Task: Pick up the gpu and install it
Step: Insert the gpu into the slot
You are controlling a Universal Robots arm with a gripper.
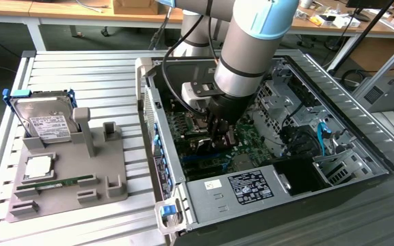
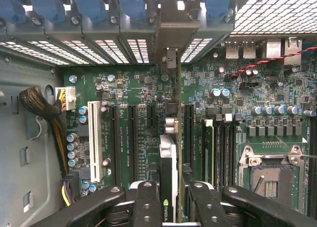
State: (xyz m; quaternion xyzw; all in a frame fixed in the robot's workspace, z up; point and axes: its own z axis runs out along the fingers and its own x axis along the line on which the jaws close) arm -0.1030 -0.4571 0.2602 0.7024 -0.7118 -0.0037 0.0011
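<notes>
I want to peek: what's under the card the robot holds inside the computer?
The green motherboard with long black slots. The slot right beneath the gpu is hidden by the card itself.

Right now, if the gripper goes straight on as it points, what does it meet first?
The gpu held in its fingers would reach the motherboard first; how near it already is, I cannot tell.

The white slatted table carries a grey holder at the exterior view's left and an open computer case beside it.
</notes>
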